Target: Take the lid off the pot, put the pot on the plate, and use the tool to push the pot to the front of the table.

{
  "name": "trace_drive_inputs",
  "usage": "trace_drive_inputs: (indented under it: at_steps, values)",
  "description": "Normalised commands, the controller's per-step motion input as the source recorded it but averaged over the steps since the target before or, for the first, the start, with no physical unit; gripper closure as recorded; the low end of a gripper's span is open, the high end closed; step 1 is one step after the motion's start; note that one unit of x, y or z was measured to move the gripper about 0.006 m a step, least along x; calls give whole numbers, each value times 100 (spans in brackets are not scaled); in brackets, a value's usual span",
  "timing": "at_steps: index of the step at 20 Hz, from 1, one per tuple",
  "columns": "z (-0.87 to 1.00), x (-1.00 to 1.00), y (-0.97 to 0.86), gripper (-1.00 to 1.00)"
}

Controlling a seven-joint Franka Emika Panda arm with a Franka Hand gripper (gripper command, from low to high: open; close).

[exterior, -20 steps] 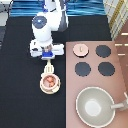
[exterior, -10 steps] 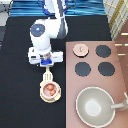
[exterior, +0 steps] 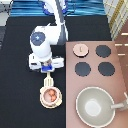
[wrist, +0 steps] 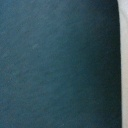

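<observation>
Pink pot (exterior: 50,95) sits on plate (exterior: 50,104); gripper (exterior: 48,71) holds tool (exterior: 49,80), jaws closed.

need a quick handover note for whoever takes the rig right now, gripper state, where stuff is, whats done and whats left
Gripper: over the black table, just above the tool in the exterior view, apparently at its handle end; jaws closed on it.
Lid: off the pot, lying on the stove at its top left corner, beside the burners.
Pot: open, reddish contents showing, sitting on the plate on the table.
Tool: held in the gripper, head toward the pot.
Sink: by the stove, not involved.
Done: lid off, pot on plate.
Left: pushing the pot to the front of the table with the tool.
</observation>
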Motion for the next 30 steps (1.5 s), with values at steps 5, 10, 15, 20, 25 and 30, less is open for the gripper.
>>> trace_drive_inputs:
  at_steps: [5, 10, 15, 20, 25, 30]
  values:
    - [20, 6, 69, 100]
    - [33, 98, 5, 100]
    - [34, 100, 0, 100]
    - [26, 99, -7, 100]
    - [4, 97, -22, 100]
    - [5, 84, -42, 100]
